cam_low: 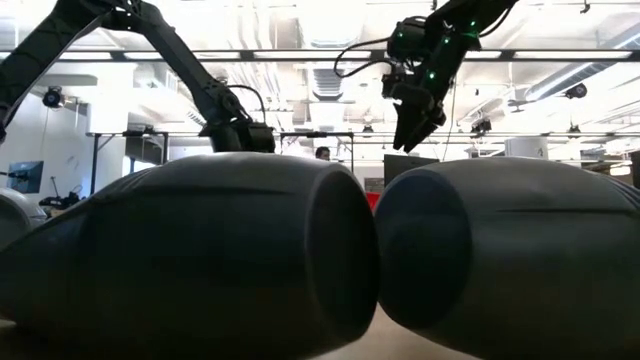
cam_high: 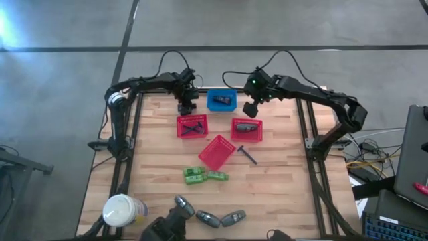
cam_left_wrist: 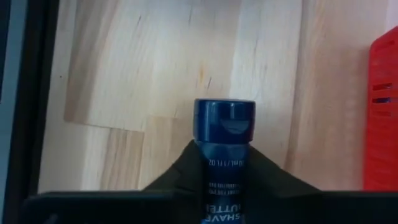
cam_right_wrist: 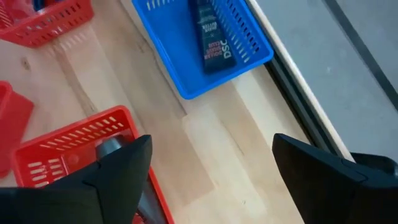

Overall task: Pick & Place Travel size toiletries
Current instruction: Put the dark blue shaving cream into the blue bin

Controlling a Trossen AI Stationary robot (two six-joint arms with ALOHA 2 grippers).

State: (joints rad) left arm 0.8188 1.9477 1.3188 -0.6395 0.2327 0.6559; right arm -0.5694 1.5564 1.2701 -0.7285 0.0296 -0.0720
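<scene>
My left gripper (cam_high: 187, 102) hangs over the table's far edge, just left of the blue basket (cam_high: 221, 100), shut on a dark blue tube-like packet (cam_left_wrist: 224, 124). A second dark packet (cam_right_wrist: 211, 34) lies in that blue basket. My right gripper (cam_high: 252, 109) hovers open over the right red basket (cam_high: 247, 130), which holds a grey bottle (cam_right_wrist: 111, 148). Thin black sticks (cam_high: 192, 126) lie in the left red basket. Three green pieces (cam_high: 204, 176) lie mid-table. Grey oval bottles (cam_high: 208, 217) lie along the near edge and fill the low view (cam_low: 200, 260). My left gripper pinches the dark blue packet by its body (cam_left_wrist: 224, 171), just behind the round cap (cam_left_wrist: 224, 118), between its two fingers. The fingers point down from above and lie along the packet. Its cap end sticks out past the fingertips toward the wooden table top.
A third red basket (cam_high: 217, 152) lies tipped in mid-table, with a dark stick (cam_high: 248, 154) on the wood beside it. A big white-topped round container (cam_high: 121, 210) lies at the near left corner. Bare wood shows on the left and right sides of the table.
</scene>
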